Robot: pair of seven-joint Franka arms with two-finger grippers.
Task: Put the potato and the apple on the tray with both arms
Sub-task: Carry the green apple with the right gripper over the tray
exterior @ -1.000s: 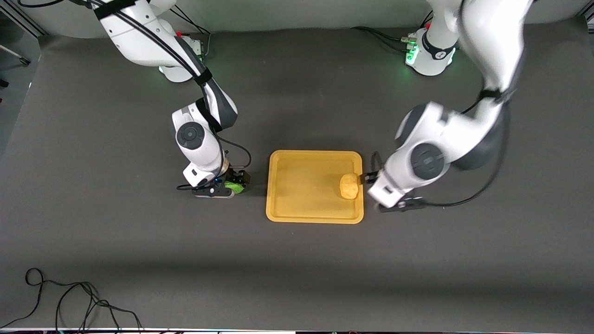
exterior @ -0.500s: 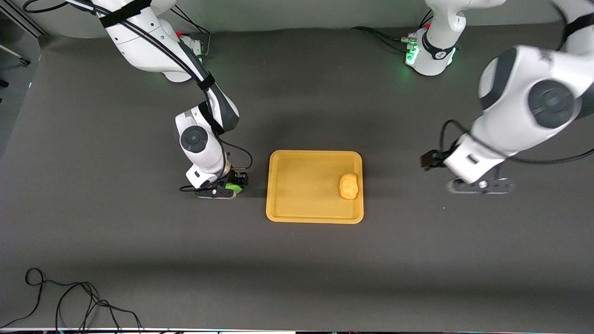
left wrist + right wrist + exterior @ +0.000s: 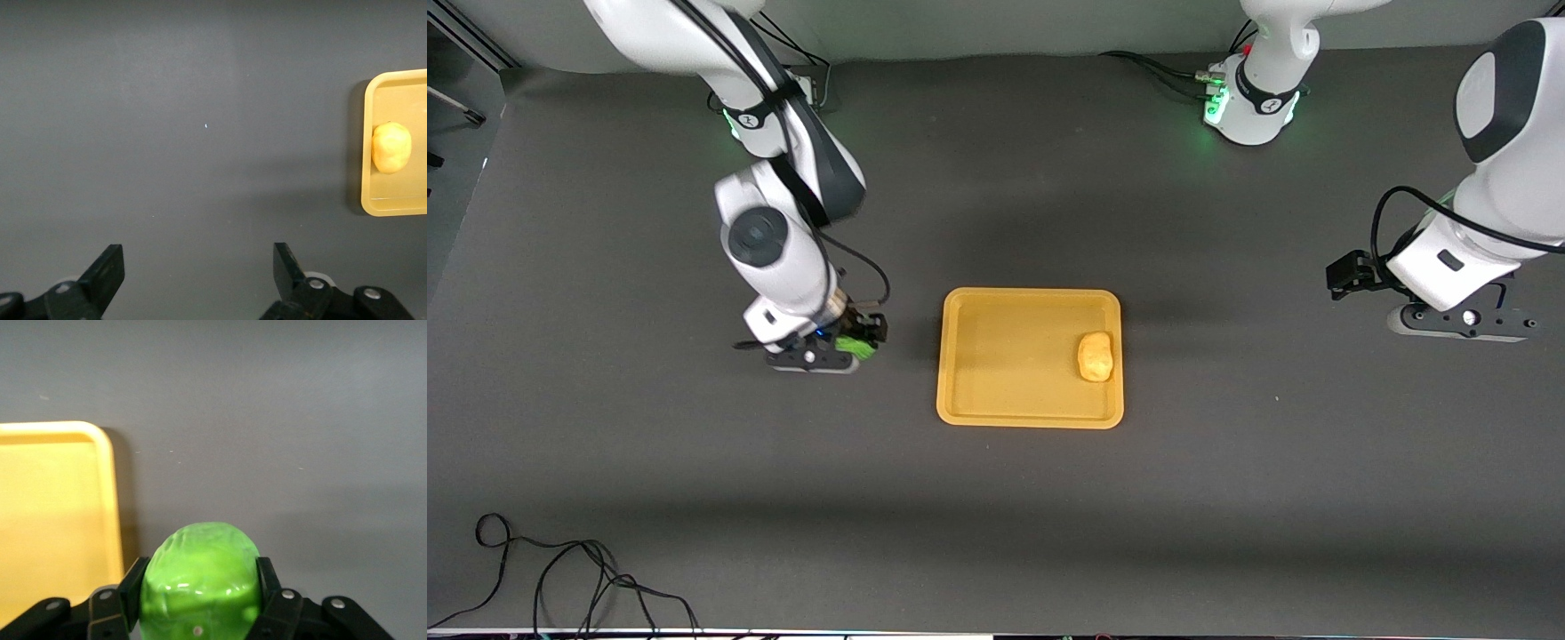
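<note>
Potato on tray (near rim) | right hand grips apple

One potato, one apple, one tray, two arms, two grippers.

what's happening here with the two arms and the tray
The potato already lies on the tray, near the edge toward the left arm's end of the table. The left gripper is open and empty, over bare table at that end, with nothing near it. The right gripper is shut on the apple, over the table just beside the tray toward the right arm's end. The apple is not yet on the tray.
</note>
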